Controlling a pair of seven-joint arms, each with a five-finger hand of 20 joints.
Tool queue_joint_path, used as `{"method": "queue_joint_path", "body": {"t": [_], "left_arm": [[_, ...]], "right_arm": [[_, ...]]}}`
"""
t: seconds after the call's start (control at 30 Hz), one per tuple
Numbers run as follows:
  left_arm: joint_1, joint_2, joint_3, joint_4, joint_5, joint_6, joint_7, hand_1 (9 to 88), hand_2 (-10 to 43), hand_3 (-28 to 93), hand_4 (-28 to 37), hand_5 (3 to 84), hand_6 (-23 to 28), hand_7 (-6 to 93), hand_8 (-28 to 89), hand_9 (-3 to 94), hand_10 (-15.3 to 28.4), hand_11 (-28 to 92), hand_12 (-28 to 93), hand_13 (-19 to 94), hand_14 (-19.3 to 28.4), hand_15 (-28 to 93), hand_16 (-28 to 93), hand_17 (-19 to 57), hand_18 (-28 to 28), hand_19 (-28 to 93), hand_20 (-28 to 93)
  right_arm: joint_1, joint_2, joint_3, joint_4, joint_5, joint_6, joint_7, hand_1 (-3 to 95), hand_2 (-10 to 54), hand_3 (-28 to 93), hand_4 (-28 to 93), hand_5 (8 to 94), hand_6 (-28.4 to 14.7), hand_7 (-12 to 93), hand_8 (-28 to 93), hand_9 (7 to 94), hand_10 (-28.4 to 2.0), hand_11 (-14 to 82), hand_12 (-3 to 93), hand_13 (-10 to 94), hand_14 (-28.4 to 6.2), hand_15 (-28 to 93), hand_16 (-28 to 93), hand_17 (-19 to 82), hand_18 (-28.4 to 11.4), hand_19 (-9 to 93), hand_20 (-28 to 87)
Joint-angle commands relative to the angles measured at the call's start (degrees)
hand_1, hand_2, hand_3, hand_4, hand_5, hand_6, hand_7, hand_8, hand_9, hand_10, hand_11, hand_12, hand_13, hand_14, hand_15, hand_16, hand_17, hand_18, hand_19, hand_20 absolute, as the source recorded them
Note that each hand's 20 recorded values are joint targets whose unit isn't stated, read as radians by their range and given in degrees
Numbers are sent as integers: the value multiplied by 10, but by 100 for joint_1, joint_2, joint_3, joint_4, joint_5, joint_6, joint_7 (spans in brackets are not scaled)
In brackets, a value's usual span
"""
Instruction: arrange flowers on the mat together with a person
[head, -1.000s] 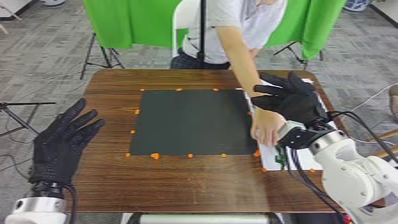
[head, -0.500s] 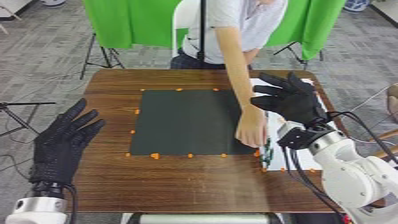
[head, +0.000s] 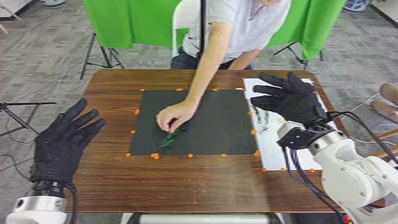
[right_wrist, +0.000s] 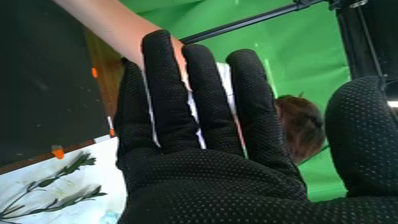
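Leftward from the white sheet, across onto the dark mat, a person's hand (head: 178, 116) has brought one green sprig (head: 166, 143); both robot hands look the same as before. The sprig is over the near left part of the mat (head: 200, 120), its long axis running nearly fore and aft but slanted. Its far end is at the person's fingertips, pinched there; its free end points toward the robot and a little left, close to the mat's near left corner. Whether its leaves touch the mat I cannot tell.

One mat lies on the one brown table (head: 209, 185), with more than ten orange marks around its edges. Just beside it, on the right, is one white sheet (head: 306, 157). On that sheet the right wrist view shows two leafy stems (right_wrist: 44, 184), their long axes slanting roughly the same way and their lower parts drawing close together.

Of the robot's two hands, the left hand (head: 60, 152) is left of the mat, fingers straight and loose, aimed forward and slightly right. The right hand (head: 298, 102) is above the white sheet, fingers extended and thumb apart, grasping nothing. Beyond the table hangs a green curtain (head: 129, 25).
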Motion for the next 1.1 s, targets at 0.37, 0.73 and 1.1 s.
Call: {"method": "queue_joint_path", "body": {"t": [0.37, 0.73, 1.1], "left_arm": [[65, -70, -7, 22, 40, -23, -85, 216, 88, 751, -255, 349, 74, 92, -82, 321, 162, 189, 97, 223, 229, 448, -77, -88, 176, 383, 142], [3, -150, -27, 34, 106, -81, -206, 216, 87, 751, -256, 349, 74, 92, -82, 322, 161, 189, 98, 223, 228, 448, -77, -88, 176, 383, 142], [25, -116, -16, 34, 75, -71, -152, 215, 87, 751, -254, 349, 73, 92, -82, 322, 162, 189, 97, 223, 228, 447, -77, -88, 176, 383, 142]], "right_arm": [[-45, 28, 27, -22, 1, 32, -40, 162, 155, 719, -262, 502, -16, 135, -122, 523, -170, 119, 133, 430, -196, 390, 92, 82, -213, 548, 127], [-20, 28, 1, -24, -1, 66, -28, 163, 155, 719, -262, 502, -16, 134, -122, 523, -169, 119, 133, 430, -195, 390, 92, 82, -213, 549, 127], [32, 28, -10, -22, -20, 70, -20, 163, 155, 719, -262, 503, -17, 134, -122, 522, -168, 119, 134, 430, -196, 391, 92, 82, -213, 549, 126]]}}
